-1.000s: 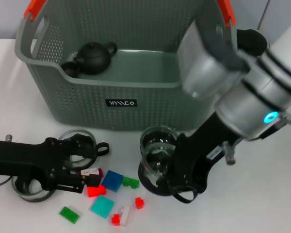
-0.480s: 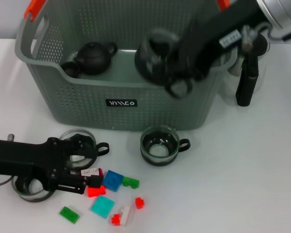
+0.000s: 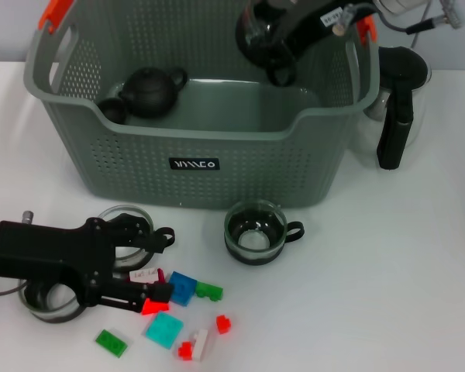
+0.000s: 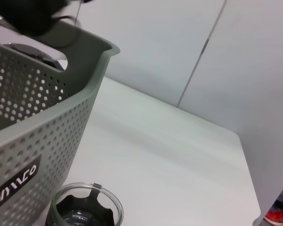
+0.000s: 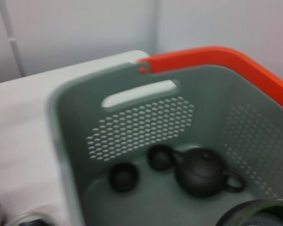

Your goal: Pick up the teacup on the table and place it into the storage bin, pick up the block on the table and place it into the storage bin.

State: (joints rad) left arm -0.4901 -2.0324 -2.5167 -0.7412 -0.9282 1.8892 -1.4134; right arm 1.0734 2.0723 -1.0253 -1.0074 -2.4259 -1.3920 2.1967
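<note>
The grey-green storage bin [image 3: 217, 159] stands at the back middle of the table. My right gripper [image 3: 283, 35] is shut on a glass teacup [image 3: 257, 32] and holds it above the bin's far side, just right of centre; the cup's rim shows in the right wrist view [image 5: 254, 214]. A second glass teacup [image 3: 254, 231] stands on the table in front of the bin. My left gripper [image 3: 151, 267] is open, held above the table at the front left, over a pink-white block [image 3: 146, 275], with a red block [image 3: 153, 306] under its lower finger.
A black teapot [image 3: 151, 89] and small black cups [image 5: 124, 177] lie in the bin. Two more glass cups [image 3: 128, 221] sit under the left gripper. Loose blocks [image 3: 184, 287] lie scattered at the front. A glass pitcher with a black handle [image 3: 395, 116] stands right of the bin.
My right gripper carried the teacup up over the bin's far side. My left gripper edged right towards the blocks.
</note>
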